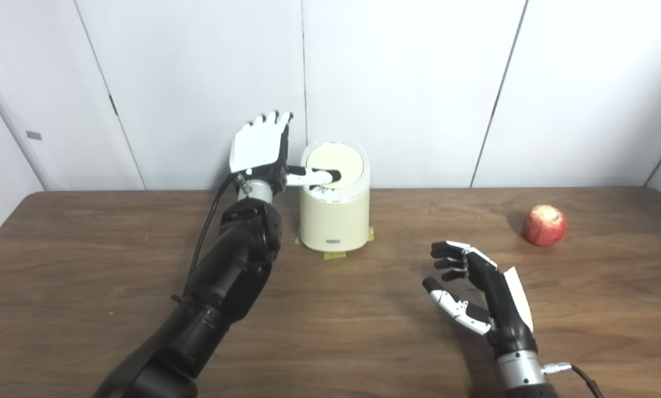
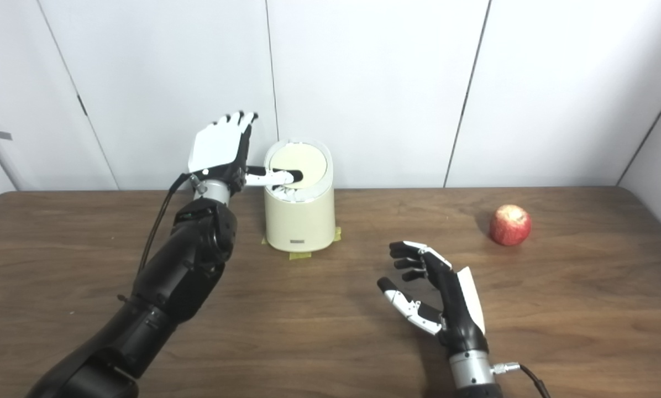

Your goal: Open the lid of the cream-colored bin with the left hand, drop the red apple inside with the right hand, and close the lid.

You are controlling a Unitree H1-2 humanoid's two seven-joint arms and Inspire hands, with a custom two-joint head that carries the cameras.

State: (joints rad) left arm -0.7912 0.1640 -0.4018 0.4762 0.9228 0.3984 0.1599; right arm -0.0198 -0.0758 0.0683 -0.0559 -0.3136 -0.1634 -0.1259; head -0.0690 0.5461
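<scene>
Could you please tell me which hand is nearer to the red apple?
The right hand. It hovers open over the brown wooden table, near-left of the round red apple; the left hand is far across at the cream-colored bin.

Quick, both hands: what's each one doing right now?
Left hand: open, thumb on the bin lid, holding nothing.
Right hand: open, empty, apart from the apple.

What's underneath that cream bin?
Yellow tape pieces poke out beneath the cream-coloured cylindrical plastic bin on the brown wooden table. Anything else under its base is hidden.
</scene>
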